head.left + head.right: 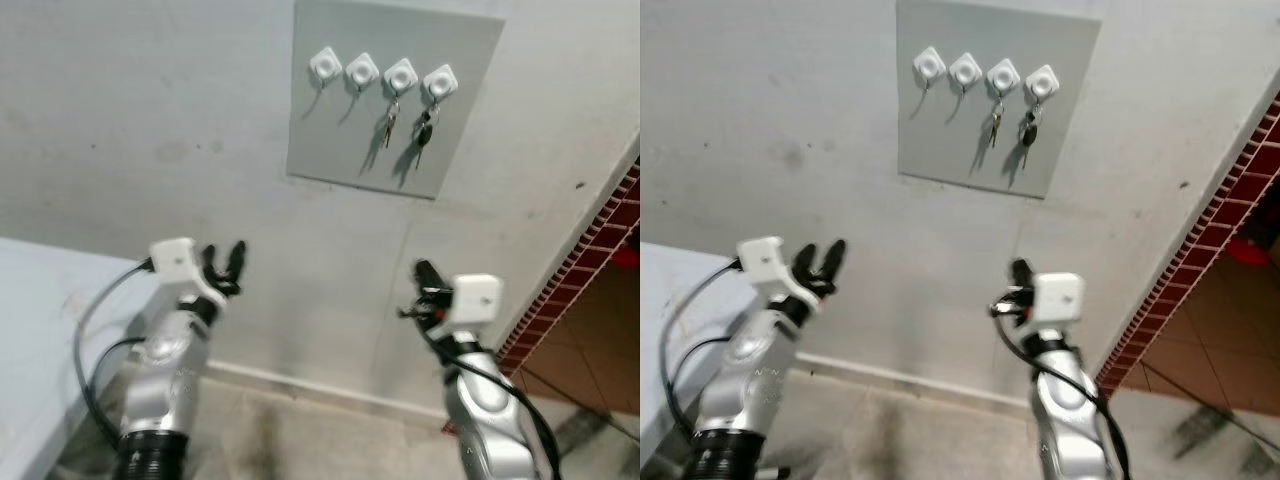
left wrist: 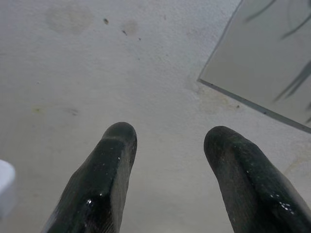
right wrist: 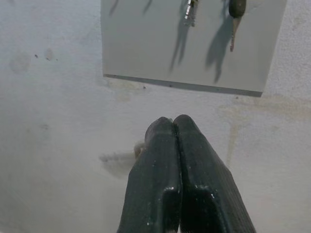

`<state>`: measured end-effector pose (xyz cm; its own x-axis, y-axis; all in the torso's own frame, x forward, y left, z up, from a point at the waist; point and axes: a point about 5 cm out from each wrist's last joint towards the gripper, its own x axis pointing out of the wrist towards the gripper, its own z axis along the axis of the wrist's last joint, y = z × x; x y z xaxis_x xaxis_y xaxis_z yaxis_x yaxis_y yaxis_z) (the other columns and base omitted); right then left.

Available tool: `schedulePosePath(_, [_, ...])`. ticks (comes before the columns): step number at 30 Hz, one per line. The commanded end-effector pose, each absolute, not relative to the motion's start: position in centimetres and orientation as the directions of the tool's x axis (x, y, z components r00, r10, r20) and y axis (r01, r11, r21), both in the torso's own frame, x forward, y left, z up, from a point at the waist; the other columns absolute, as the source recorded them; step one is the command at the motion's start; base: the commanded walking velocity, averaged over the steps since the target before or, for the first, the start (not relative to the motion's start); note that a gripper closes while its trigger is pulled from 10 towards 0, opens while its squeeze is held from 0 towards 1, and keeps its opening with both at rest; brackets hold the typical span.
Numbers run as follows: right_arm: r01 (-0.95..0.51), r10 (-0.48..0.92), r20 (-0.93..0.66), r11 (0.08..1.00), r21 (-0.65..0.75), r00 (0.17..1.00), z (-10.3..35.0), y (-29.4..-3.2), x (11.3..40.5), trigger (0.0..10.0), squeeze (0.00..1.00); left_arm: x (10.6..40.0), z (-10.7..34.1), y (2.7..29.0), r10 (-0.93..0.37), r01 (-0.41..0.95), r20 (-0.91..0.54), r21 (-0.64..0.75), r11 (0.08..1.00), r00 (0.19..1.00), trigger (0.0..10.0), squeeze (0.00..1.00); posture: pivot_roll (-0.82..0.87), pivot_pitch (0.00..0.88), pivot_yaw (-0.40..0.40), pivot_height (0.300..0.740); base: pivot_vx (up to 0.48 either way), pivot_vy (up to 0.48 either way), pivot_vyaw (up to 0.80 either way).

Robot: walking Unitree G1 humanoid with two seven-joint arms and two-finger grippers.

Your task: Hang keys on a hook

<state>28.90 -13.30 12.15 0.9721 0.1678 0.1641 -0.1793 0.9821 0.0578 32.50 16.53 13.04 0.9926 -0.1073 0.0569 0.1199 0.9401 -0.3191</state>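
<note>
Keys and hang on two right hooks of grey board. Left gripper spread apart, empty. Right gripper pressed closed, holding a key, below board.

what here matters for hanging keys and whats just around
For the job:
- grey hook board
- four white hooks
- keys and black-headed keys, already hanging
- left gripper, open
- right gripper, shut

Just around:
- table
- brick-red edging

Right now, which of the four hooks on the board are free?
The two leftmost hooks are bare. The other two each carry keys hanging down.
</note>
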Motion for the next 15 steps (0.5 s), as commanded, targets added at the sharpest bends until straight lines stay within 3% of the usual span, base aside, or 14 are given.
schedulePosePath(1, [-0.152, 0.142, 0.177, 0.987, 0.048, 0.974, 12.59, -14.17, 28.95, 10.0, 0.0, 32.62, 13.45, 15.71, -0.128, 0.143, 0.066, -0.318, 0.937, 0.99, 10.0, 0.0, 0.08, 0.0, -0.039, 0.74, 0.0, 0.3, 0.0])
schedulePosePath(3, [-0.152, 0.141, 0.177, 0.987, 0.049, 0.974, 12.59, -14.18, 28.95, 10.0, 0.0, 32.61, 13.46, 15.71, -0.128, 0.143, 0.067, -0.317, 0.938, 0.989, 10.0, 0.0, 0.08, 0.0, -0.039, 0.74, 0.0, 0.3, 0.0])
schedulePosePath(15, [-0.143, 0.132, 0.183, 0.988, 0.05, 0.974, 12.84, -14.41, 28.99, 10.0, 0.0, 32.64, 13.78, 15.53, -0.133, 0.149, 0.071, -0.309, 0.939, 0.988, 10.0, 0.0, 0.08, 0.0, -0.034, 0.74, 0.0, 0.0, 0.0])
